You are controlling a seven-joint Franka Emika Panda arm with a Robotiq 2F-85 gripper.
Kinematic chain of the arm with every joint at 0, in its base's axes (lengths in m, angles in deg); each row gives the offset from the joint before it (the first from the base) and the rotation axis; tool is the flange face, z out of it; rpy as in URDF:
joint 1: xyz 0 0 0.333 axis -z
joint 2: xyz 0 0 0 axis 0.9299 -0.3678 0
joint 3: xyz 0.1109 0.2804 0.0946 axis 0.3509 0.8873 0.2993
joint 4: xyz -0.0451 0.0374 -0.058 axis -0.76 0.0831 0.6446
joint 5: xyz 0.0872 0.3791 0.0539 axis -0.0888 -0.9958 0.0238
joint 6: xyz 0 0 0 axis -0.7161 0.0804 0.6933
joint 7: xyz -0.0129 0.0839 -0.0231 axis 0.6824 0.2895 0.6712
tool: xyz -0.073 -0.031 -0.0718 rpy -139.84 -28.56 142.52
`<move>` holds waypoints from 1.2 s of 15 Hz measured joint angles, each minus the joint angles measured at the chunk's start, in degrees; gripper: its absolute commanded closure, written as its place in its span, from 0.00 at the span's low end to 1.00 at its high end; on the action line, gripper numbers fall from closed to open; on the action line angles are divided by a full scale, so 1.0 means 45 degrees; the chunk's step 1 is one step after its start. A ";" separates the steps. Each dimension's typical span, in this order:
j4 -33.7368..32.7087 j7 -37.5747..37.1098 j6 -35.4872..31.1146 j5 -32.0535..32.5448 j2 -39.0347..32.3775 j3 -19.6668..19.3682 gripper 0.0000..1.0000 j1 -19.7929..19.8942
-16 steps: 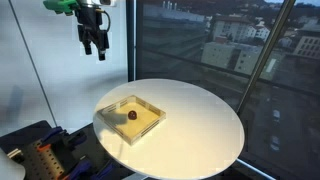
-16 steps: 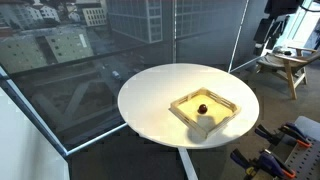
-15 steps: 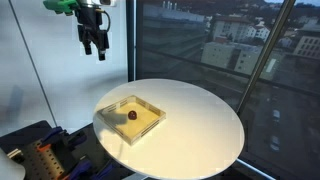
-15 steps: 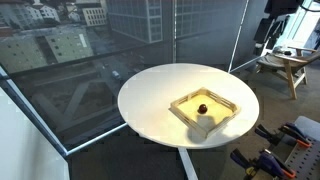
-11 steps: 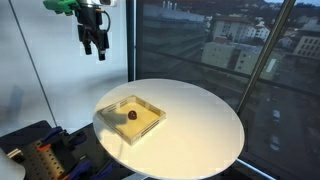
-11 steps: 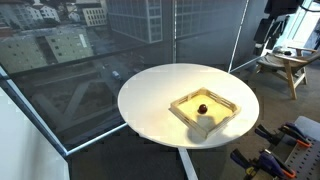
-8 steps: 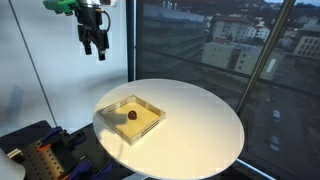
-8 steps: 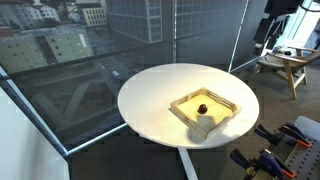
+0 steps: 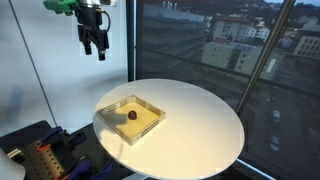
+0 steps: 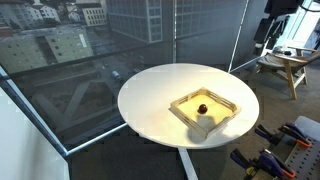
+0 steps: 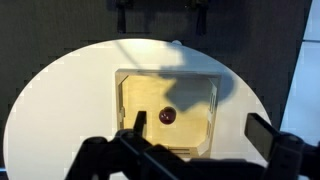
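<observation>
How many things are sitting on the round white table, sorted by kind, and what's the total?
Shallow square tray: 1
Small dark red object, lying in the tray: 1
Total: 2

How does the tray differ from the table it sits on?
The tray is square; the table is round. The tray is yellowish, the table white. The tray has a raised rim and holds a small dark ball; the table is flat. Both lie level.
</observation>
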 measured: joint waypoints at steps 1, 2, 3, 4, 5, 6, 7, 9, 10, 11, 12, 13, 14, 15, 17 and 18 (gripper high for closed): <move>0.0000 0.0000 0.0000 0.0000 0.0000 0.0000 0.00 0.0000; 0.0000 0.0000 0.0000 0.0000 0.0000 0.0000 0.00 0.0000; 0.0000 0.0000 0.0000 0.0000 0.0000 0.0000 0.00 0.0000; 0.0000 0.0000 0.0000 0.0000 0.0000 0.0000 0.00 0.0000; 0.0000 0.0000 0.0000 0.0000 0.0000 0.0000 0.00 0.0000; 0.0000 0.0000 0.0000 0.0000 0.0000 0.0000 0.00 0.0000; 0.0000 0.0000 0.0000 0.0000 0.0000 0.0000 0.00 0.0000; 0.0000 0.0000 0.0000 0.0000 0.0000 0.0000 0.00 0.0000; 0.0000 0.0000 0.0000 0.0000 0.0000 0.0000 0.00 0.0000; 0.0000 0.0000 0.0000 0.0000 -0.0001 0.0000 0.00 0.0000; 0.0000 0.0000 -0.0012 0.0000 -0.0003 0.0000 0.00 -0.0001; 0.0000 0.0000 -0.0046 0.0000 -0.0006 0.0000 0.00 -0.0007; 0.0000 0.0000 -0.0106 -0.0001 -0.0014 0.0000 0.00 -0.0017; -0.0001 0.0000 -0.0210 -0.0008 -0.0029 0.0000 0.00 -0.0025; -0.0005 0.0013 -0.0508 -0.0039 -0.0091 0.0000 0.00 -0.0041; -0.0011 0.0027 -0.0684 -0.0064 -0.0139 0.0000 0.00 -0.0052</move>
